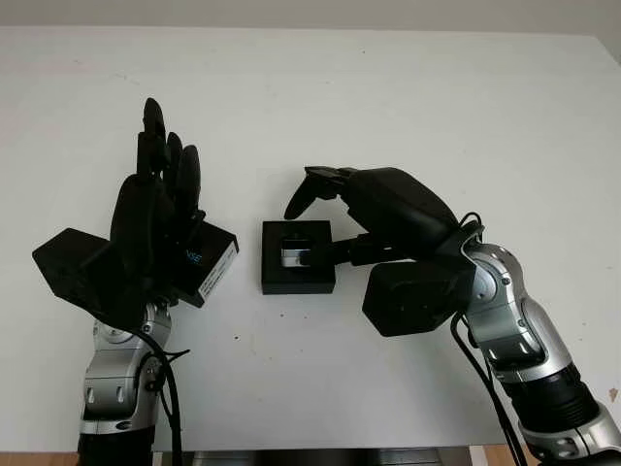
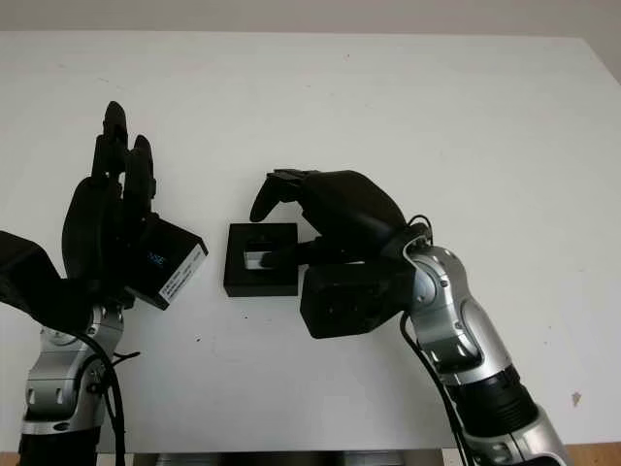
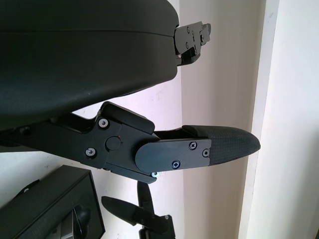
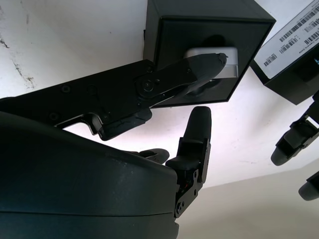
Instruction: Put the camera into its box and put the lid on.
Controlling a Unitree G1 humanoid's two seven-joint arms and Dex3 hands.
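Nearest the front edge of the white table, the silver forearms come up on both sides. The left hand, matte black, has its fingers spread open near the lid, a black rectangular piece with a white barcode label on its side, resting on the table at an angle just beside the box. Around the middle of the tabletop sits the box, square, black, open on top. The camera, small and silvery, is down inside it. The right hand hovers over the box's right side, holding nothing, one finger reaching down into the box towards the camera; can't tell if it touches. The tabletop is smooth with a few scuffs.
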